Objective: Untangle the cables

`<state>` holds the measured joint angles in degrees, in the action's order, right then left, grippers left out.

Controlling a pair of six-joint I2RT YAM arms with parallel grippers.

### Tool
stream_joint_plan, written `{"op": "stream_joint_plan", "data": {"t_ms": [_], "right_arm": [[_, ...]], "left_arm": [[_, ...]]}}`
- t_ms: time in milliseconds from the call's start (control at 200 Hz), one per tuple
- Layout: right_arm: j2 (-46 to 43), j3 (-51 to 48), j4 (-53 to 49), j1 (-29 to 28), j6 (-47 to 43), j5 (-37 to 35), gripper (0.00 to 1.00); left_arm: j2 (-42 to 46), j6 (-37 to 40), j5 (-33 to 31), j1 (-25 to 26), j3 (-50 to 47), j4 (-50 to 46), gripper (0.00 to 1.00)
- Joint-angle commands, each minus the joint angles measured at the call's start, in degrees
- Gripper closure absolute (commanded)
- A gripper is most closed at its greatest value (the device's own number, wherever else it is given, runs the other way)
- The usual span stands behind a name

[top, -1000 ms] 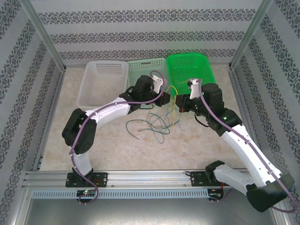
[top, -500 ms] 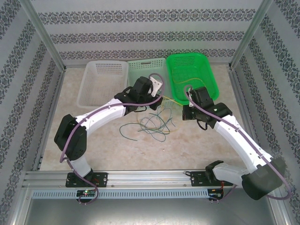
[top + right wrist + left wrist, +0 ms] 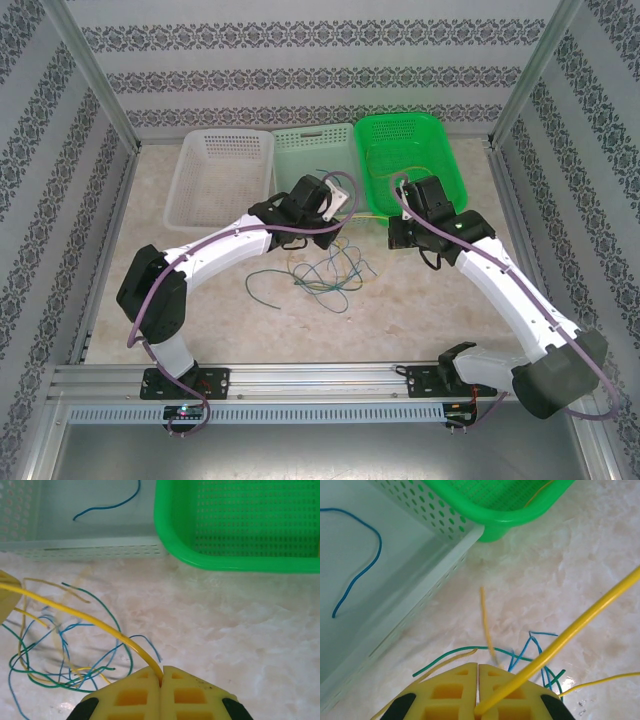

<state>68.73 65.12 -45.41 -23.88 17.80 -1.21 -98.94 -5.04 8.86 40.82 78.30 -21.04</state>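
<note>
Marbled beige tabletop (image 3: 450,300) between patterned walls (image 3: 300,80) holds tangled cables (image 3: 320,272); left claw (image 3: 478,669) and right claw (image 3: 161,672) pinch one yellow cable (image 3: 570,630).

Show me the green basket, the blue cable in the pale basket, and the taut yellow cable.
green basket (image 3: 225,564), right wrist view, near rim.
blue cable (image 3: 362,573), left wrist view, mid-length.
yellow cable (image 3: 560,641), left wrist view, taut middle stretch.
</note>
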Motion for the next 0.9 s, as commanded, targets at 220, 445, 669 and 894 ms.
{"op": "stream_joint_plan", "data": {"t_ms": [220, 445, 669, 894], "right_arm": [[0.20, -2.41, 0.12, -0.03, 3.15, -1.32, 0.64], [-2.18, -4.42, 2.59, -0.05, 4.43, 0.37, 0.66], [-5.05, -14.19, 9.62, -0.03, 10.53, 6.26, 0.35], [-6.46, -27.92, 25.21, -1.53, 18.41, 5.70, 0.31]], "left_arm": [[2.30, -3.52, -8.82, 0.05, 1.02, -1.20, 1.00], [3.29, -4.72, -9.54, 0.07, 2.02, -1.91, 1.00], [4.23, -8.68, -4.50, 0.01, 2.38, 1.35, 1.00], [5.59, -9.99, -1.48, -0.12, 2.10, 2.77, 1.00]]}}
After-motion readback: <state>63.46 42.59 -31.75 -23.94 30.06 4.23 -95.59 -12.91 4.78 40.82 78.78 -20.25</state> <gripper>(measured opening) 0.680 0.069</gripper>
